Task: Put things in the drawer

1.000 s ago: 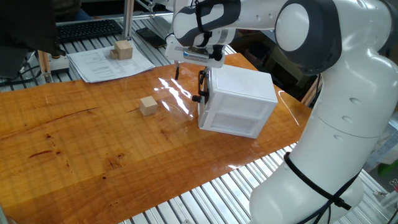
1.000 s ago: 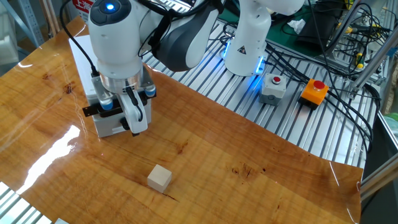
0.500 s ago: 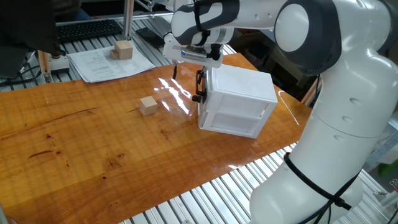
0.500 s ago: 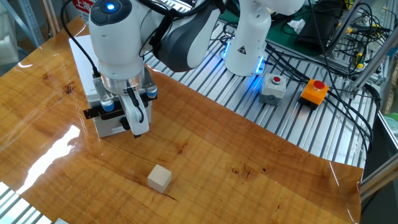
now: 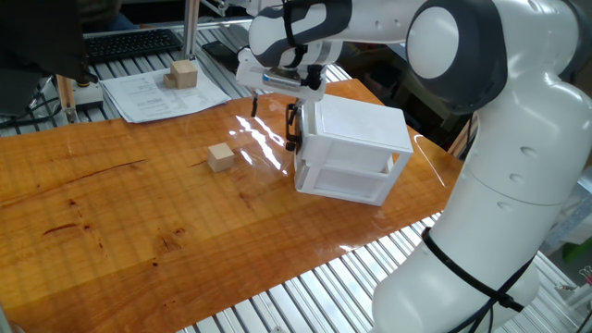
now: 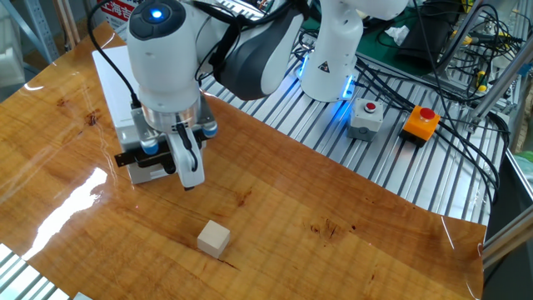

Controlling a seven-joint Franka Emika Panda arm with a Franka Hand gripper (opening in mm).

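Hanging over the front of the white cabinet (image 5: 356,153), the gripper (image 5: 274,104) is seen with its fingers (image 6: 190,164) pointing down. The fingers are wide open. One wooden cube (image 5: 220,157) is set on the bare wooden worktop (image 5: 120,222), apart from the cabinet front. A second cube (image 5: 183,73) is rested on a paper sheet (image 5: 153,92) at the worktop's far edge.
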